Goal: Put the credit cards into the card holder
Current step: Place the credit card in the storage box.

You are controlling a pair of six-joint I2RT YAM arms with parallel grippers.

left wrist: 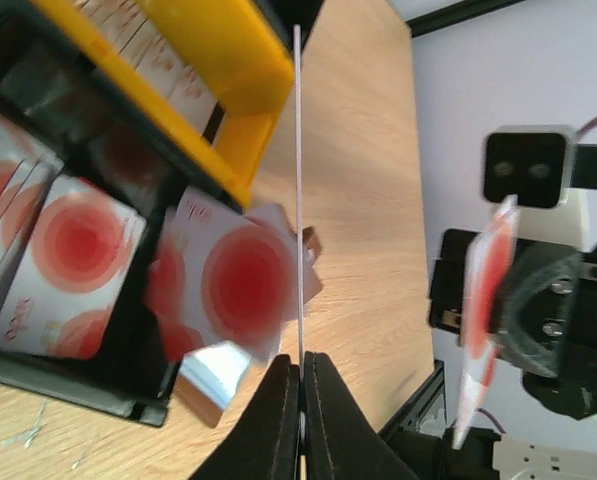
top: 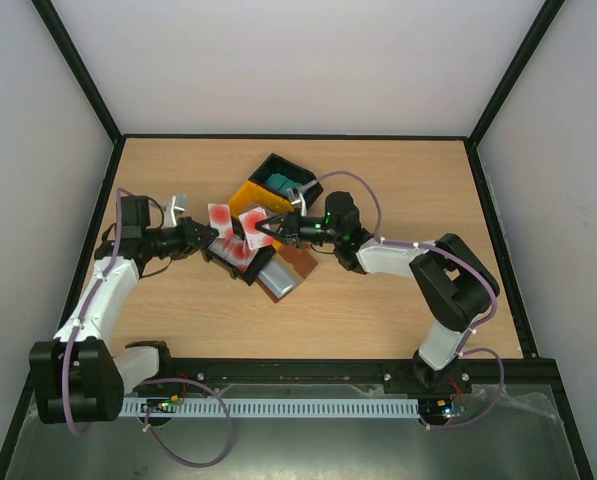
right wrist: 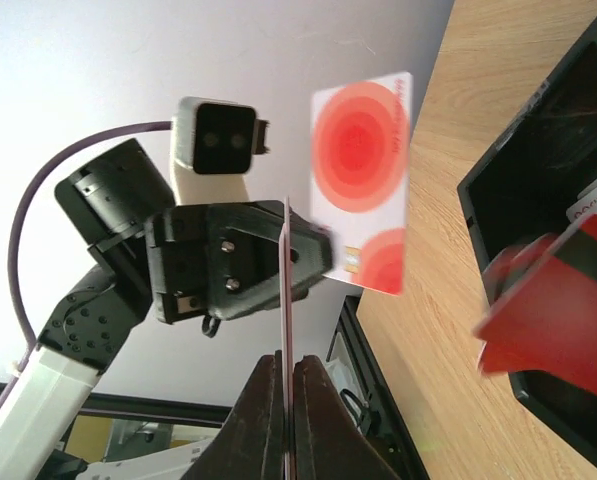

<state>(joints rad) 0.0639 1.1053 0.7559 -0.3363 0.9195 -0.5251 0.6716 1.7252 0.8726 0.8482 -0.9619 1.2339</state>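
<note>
Both arms are at the pick-up stage, and no card has gone into the holder. The left hand (top: pixel 206 236) is closed tight on a white-and-red card (right wrist: pixel 363 190), pinching it by one long edge. The right hand (top: pixel 261 229) is closed just as tight on a second card (left wrist: pixel 483 300), also white with red. The two hands face each other closely above the cluster of bins in the middle of the desk (top: pixel 398 180), and their cards are near each other but apart.

The card holder (top: pixel 300 262) is the brown piece lying flat on the desk, touching the cluster on the side toward the near-right corner. Something grey-silver (top: pixel 276 278) lies against it. I cannot tell whether its slots lie open.

My guess is that the next move takes one card over to the holder. The card would need turning so a short edge lines up with a slot, then sliding in flat. The other hand may have to steady the holder, which would mean putting its own card down first.

- **Low black bin (left wrist: pixel 88 390):** it holds several white cards with red rings lying side by side, and another, blurred card (left wrist: pixel 238 280) sits at its rim.
- **Yellow bin (left wrist: pixel 228 70):** it sits just beyond the low bin, and pale printed things show inside, too cropped to name.
- **Far black bin (top: pixel 278 162):** it holds a teal item (top: pixel 278 183).
</note>
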